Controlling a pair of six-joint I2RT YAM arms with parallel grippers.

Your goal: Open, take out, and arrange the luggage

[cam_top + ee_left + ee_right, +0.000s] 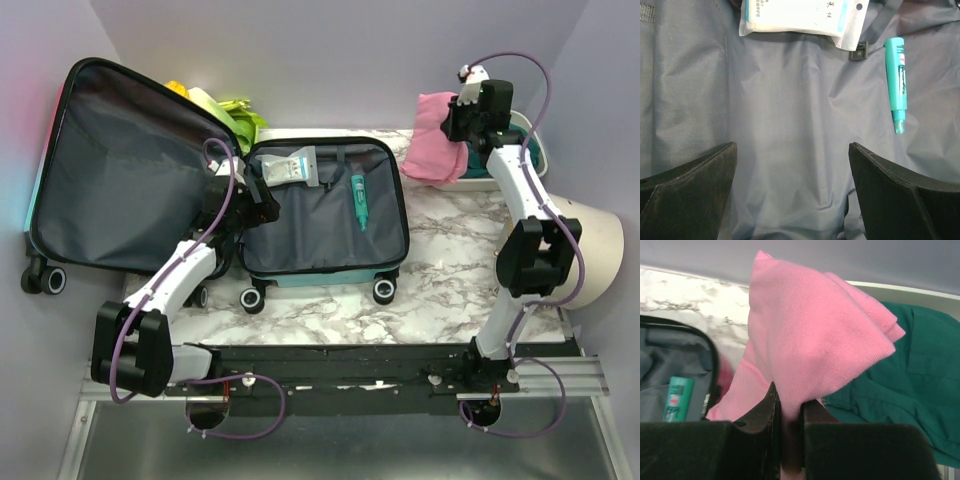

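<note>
Two halves of the small hard-shell luggage (pixel 320 230), teal-edged with black zipper trim and dark grey fabric lining, lie spread open on the white-and-grey marble counter (pixel 450 260). Its base half sits flat in the middle of the counter, with its black wheels toward the arm bases. The lid half is propped up at the far left, by the wall. Inside the base half, near its back edge, lies a flat white plastic packet (pixel 790 15). To the packet's right and apart from it, a slim teal tube (pixel 897 75) lies on the lining.

The left fingers (pixel 690 190) hover over the left part of the base half. They are spread wide and hold nothing, with only bare grey lining between them.

The right fingers (pixel 762 415) are at the back right corner of the counter, nearly closed and pinching a fold of a soft pink cloth (pixel 815 340). This cloth hangs bunched over the left end of a white rectangular tray (pixel 900 290). A dark green folded cloth (pixel 910 375) lies in the tray, beneath and to the right of the pink one. Whether the pink cloth's lower end rests on the tray or on the counter cannot be told.
</note>
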